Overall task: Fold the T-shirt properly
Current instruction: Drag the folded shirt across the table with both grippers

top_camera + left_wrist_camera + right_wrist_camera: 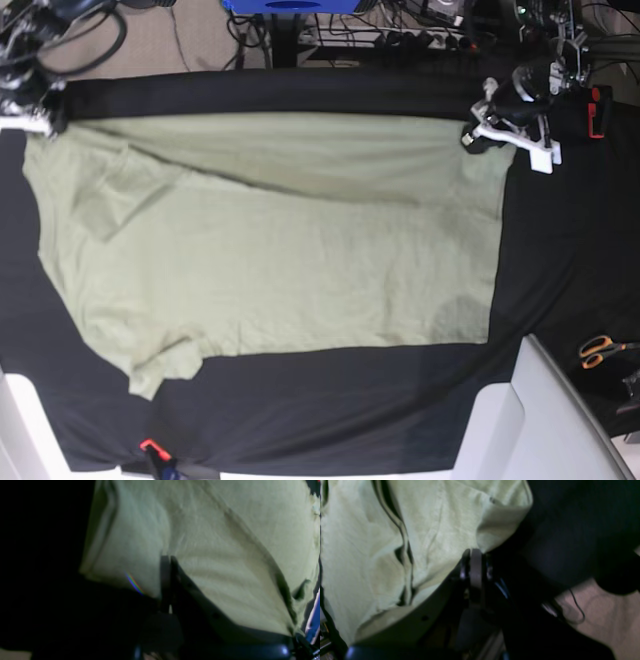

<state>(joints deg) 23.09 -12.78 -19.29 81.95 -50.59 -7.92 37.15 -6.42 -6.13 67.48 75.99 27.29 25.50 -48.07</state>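
The pale green T-shirt (300, 260) lies spread across the black tablecloth (565, 260), with its far edge turned over in a long diagonal fold. At the shirt's far right corner in the base view, my left gripper (472, 136) is shut on the cloth. The left wrist view shows its shut fingers (168, 559) against taut T-shirt fabric (212, 542). My right gripper (40, 118) is at the far left corner. The right wrist view shows it (473, 553) shut at the edge of the T-shirt (432, 530).
Orange-handled scissors (600, 350) lie on the cloth at the right. A white panel (540, 420) stands at the near right corner. A small red clamp (150, 447) sits at the near edge. Cables and a blue box (290, 5) are behind the table.
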